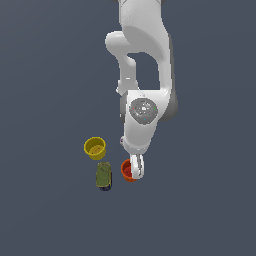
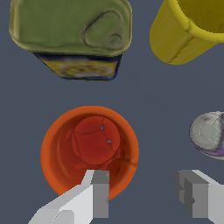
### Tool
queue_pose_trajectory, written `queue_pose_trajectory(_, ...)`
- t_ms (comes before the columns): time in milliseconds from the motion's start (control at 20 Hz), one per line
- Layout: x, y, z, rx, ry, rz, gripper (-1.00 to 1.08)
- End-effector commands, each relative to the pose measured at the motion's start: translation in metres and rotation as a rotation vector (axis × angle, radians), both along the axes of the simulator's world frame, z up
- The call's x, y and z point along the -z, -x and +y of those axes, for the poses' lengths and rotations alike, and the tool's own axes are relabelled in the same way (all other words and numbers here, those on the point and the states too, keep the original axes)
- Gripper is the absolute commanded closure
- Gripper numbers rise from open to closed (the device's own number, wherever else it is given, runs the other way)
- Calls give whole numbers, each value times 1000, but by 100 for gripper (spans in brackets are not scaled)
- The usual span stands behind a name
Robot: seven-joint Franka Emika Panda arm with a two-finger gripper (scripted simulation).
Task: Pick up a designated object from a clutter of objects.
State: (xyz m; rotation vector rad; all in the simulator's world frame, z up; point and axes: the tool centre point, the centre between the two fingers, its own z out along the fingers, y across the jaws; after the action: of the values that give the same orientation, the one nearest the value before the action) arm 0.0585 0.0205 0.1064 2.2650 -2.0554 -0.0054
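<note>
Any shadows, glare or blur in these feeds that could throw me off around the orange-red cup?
Exterior view: flat even light, no cast shadows or glare; the gripper covers part of the orange-red cup. Wrist view: sharp, the cup fully lit inside; the olive-green can, yellow cup and whitish ball are cropped at the frame edges.

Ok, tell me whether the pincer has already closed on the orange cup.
No: the pincer is open, one finger over the orange cup rim, the other beside it.

no readable text anywhere, olive-green can (image 2: 72, 37) label seemingly printed, too blurred
</note>
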Motion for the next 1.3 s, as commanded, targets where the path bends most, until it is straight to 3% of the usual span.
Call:
queue_pose_trajectory(0,3,0,0,22,3,-1,-20)
queue_pose_trajectory(900,35,2,-2,38,6,-2,-20)
queue_pose_trajectory(950,35,2,-2,38,6,-2,108)
queue_pose_trajectory(1250,35,2,-2,38,6,-2,108)
